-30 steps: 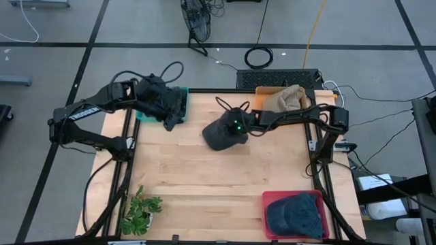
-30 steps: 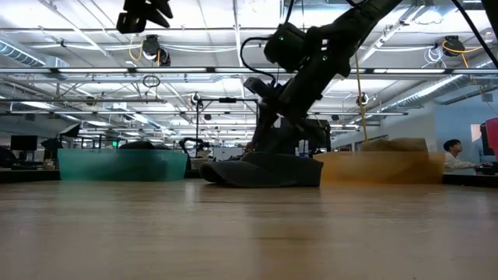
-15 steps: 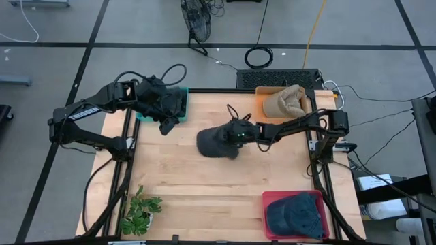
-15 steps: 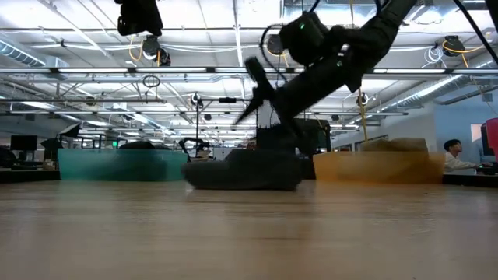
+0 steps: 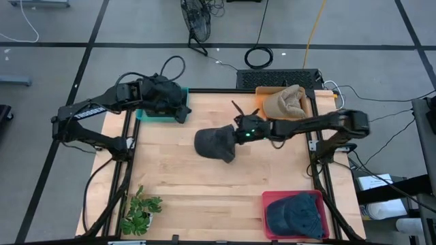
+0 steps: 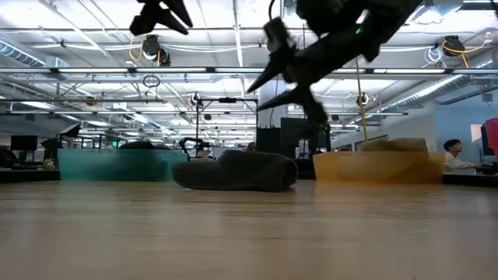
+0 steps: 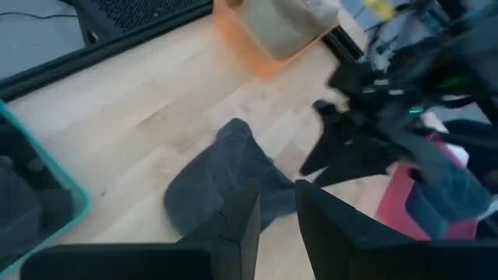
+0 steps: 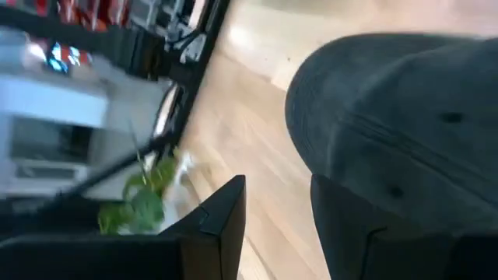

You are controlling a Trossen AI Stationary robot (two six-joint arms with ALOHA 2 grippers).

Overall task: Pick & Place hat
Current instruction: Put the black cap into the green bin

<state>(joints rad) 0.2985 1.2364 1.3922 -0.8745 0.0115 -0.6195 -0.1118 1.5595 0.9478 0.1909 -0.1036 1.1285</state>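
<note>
The hat [image 5: 212, 143], a dark grey cap, lies on its underside near the middle of the wooden table [image 5: 184, 184]; it also shows in the low view [image 6: 233, 173] and in both wrist views [image 7: 226, 179] [image 8: 405, 109]. My right gripper [image 6: 286, 97] hangs open just above the hat's right side, clear of it, with nothing between its fingers [image 8: 278, 225]. My left gripper [image 5: 180, 114] hovers high over the teal bin's [image 5: 160, 109] near-right corner. Its fingers [image 7: 278, 214] stand a narrow gap apart and hold nothing.
An orange bin [image 5: 286, 101] with a tan hat stands at the far right. A red bin [image 5: 296, 214] with a dark blue hat sits at the near right corner. A small green plant [image 5: 139, 211] stands at the near left. Dark cloth lies in the teal bin.
My right gripper was down at the hat and has risen clear of it, tipping more level. The hat has slid a little toward the table's left and near edges and lies flatter. My left gripper has shifted slightly toward the table's right and turned.
</note>
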